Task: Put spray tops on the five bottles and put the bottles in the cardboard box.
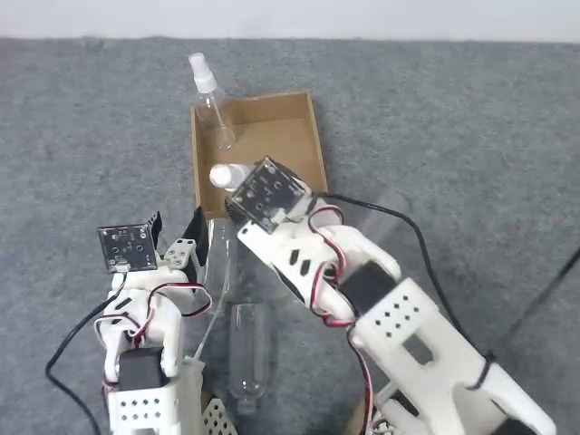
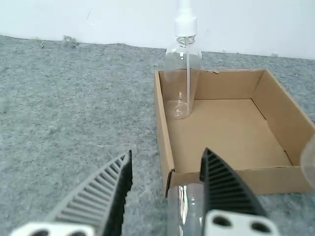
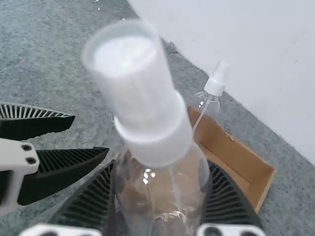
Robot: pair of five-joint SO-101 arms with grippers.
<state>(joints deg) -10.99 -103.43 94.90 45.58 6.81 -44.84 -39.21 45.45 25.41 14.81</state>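
The cardboard box (image 1: 304, 136) lies open at the table's middle back. A clear bottle with a spray top (image 1: 213, 104) stands upright in its far left corner (image 2: 183, 64). My right gripper (image 3: 160, 196) is shut on a second clear bottle with a capped white spray top (image 3: 142, 98), held upright over the box's near edge (image 1: 227, 175). My left gripper (image 2: 167, 167) is open just in front of the box (image 2: 221, 128). A topless clear bottle (image 2: 184, 206) lies on the carpet by one of its fingers (image 2: 224, 187). Another topless bottle (image 1: 249, 349) lies nearer the arm bases.
Grey carpet covers the table, with a white wall behind. The right arm's cables (image 1: 399, 217) loop to the right of the box. Open carpet stretches to the left and right of the box.
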